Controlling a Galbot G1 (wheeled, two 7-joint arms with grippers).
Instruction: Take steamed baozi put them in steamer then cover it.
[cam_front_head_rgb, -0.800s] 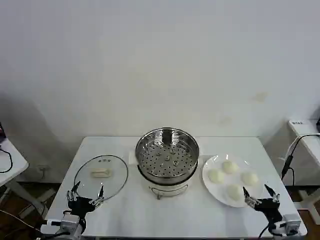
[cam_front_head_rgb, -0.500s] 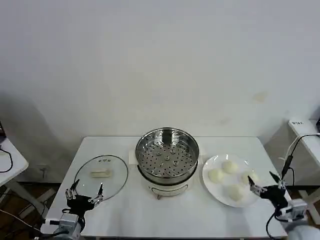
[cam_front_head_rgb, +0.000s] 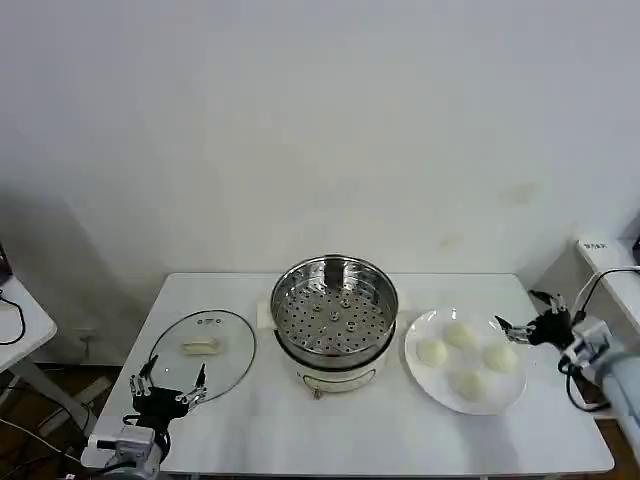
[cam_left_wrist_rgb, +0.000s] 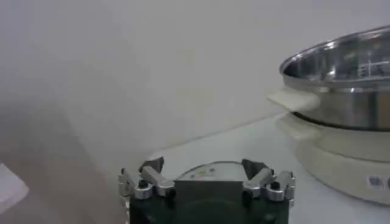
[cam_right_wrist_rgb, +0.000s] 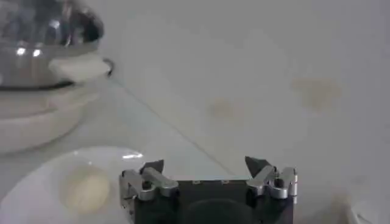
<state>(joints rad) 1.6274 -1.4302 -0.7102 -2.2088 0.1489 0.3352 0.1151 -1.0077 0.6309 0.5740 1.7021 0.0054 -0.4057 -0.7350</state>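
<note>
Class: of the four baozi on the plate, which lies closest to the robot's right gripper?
The baozi on the plate's right side, directly below the right gripper; the other three lie farther left or nearer the table's front.

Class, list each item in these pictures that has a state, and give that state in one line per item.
steamer: uncovered, perforated tray empty.
cover: off the pot, lying flat on the table at its left.
steamed baozi: four, all on the white plate.
left pincer: open, holding nothing, near the cover.
right pincer: open, holding nothing, at the plate's far right edge.

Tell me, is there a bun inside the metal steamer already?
No, the steamer's perforated tray is bare; all four baozi sit on the white plate.
</note>
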